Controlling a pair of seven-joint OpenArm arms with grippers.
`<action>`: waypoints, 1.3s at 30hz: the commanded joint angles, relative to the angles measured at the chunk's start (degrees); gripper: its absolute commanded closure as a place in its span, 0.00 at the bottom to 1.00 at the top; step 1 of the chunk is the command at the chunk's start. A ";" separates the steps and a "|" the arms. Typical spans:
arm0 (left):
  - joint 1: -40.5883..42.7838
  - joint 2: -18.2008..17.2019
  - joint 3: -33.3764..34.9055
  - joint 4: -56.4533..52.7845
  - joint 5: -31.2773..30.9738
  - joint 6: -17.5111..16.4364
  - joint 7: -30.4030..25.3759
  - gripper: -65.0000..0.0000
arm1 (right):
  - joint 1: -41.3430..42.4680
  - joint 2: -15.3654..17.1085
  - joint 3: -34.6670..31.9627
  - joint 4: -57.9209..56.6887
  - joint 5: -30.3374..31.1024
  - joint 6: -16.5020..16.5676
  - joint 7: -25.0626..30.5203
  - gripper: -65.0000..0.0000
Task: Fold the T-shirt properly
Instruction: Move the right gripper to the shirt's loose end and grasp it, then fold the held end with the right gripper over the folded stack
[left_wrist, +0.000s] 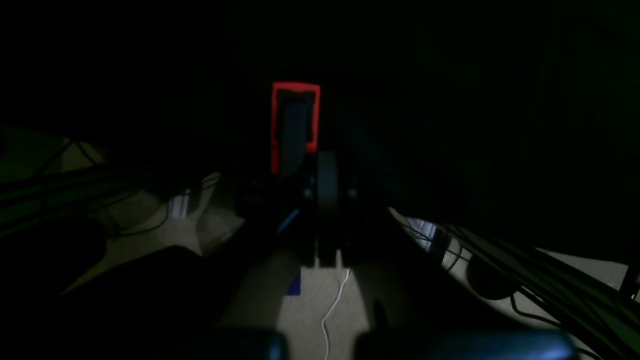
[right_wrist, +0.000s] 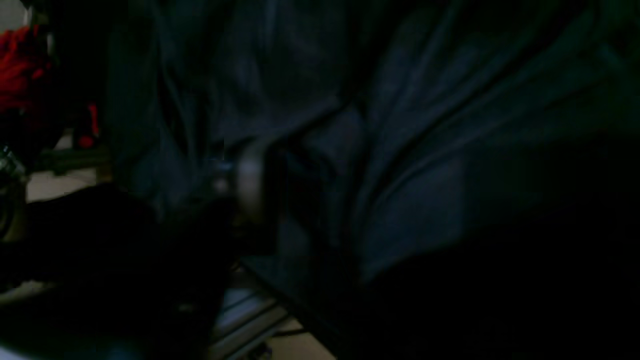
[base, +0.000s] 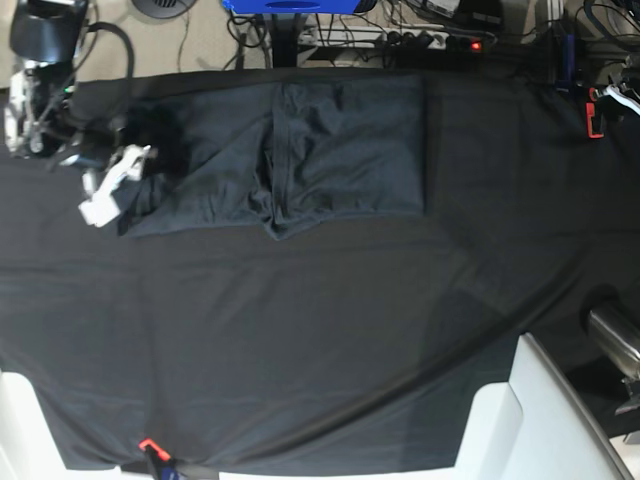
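We are looking down on the shirt (base: 300, 155), which is lying partly folded on the far half of the black cloth (base: 330, 330) covering the table. Its right portion is forming a neat rectangle, a ridge of bunched fabric is running down its middle, and its left portion is tapering toward the table's left edge in the base view.

Our right gripper (base: 125, 168) is sitting at that left end of the shirt, its dark fingers (base: 105, 195) pointing down and to the right, right against the fabric. In the right wrist view the shirt (right_wrist: 410, 150) is filling the frame with dark folds, and a pale rounded part of the gripper is pressing in among them, but the jaws are still standing apart, not yet gripping the shirt.

Our left gripper (left_wrist: 305, 135) is hanging above the table's right edge; its jaws are together with nothing between them. A red clamp (base: 595, 112) is gripping the cloth at the table's far right edge.
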 joint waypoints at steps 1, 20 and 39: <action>0.25 -1.44 -0.50 0.67 -0.61 -0.32 -0.80 1.00 | 0.08 0.61 -0.07 0.03 -2.39 -0.75 -2.18 0.69; 0.33 -0.91 -0.50 0.67 -0.61 -0.32 -0.80 1.00 | -4.05 0.61 -10.53 21.74 -2.39 -2.03 -1.83 0.99; 0.33 -0.83 -0.50 0.67 -0.61 -0.32 -0.80 1.00 | 1.66 -1.85 -43.76 33.08 -2.04 -46.07 -2.36 0.99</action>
